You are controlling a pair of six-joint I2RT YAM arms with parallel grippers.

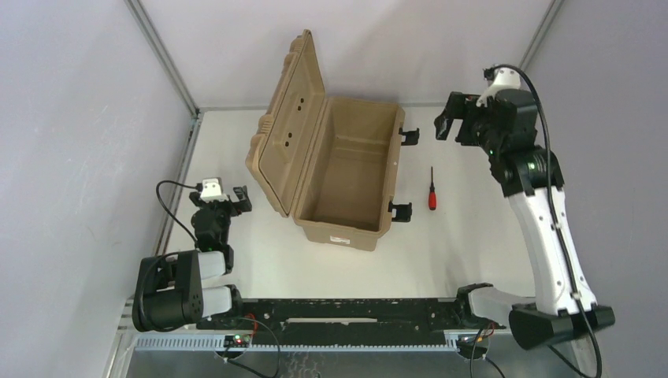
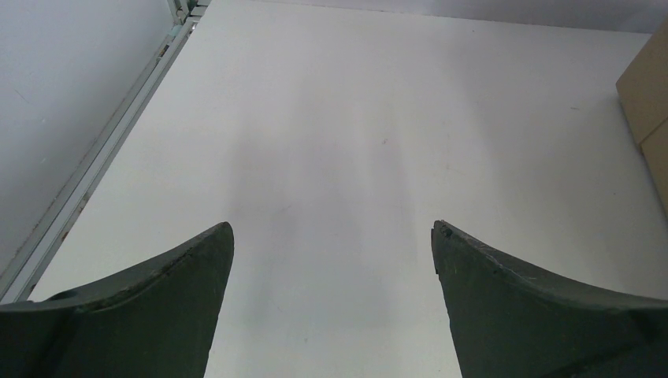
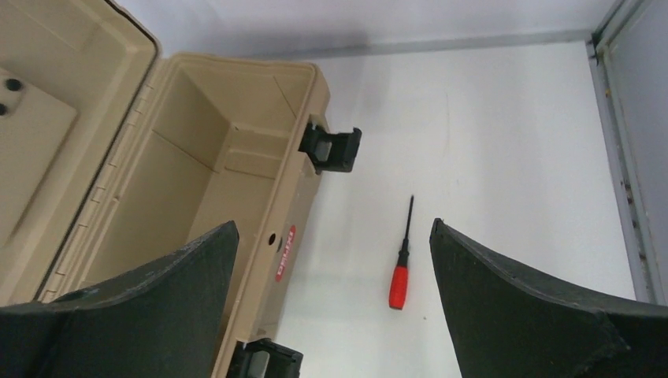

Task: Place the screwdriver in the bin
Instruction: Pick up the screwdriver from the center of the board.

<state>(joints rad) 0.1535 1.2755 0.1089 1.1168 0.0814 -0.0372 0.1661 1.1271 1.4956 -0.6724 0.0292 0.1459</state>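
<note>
The bin [image 1: 340, 228] stands on the table [image 1: 465, 252] with its lid [image 1: 287, 118] swung up toward 9 o'clock; its inside shows nothing but bare tan walls; two black latches [image 1: 409, 135] hang off the wall facing 3 o'clock, and a small white label [image 1: 340, 239] sits on the near wall. The screwdriver [image 1: 432, 191] lies flat on the table at 3 o'clock from the bin, near it but not touching, between the two latches; its red handle points to 6 o'clock and its thin dark shaft to 12 o'clock. The right claw [image 1: 445, 126] hangs above the table at about 1 o'clock from the screwdriver, apart from it; its fingers [image 3: 504, 299] stand wide and hold nothing, and its wrist view frames the screwdriver between them. The left claw [image 1: 236, 201] sits low at about 8 o'clock from the bin, well apart from the screwdriver; its fingers [image 2: 157, 307] are also spread wide, with only bare table between them.
</note>
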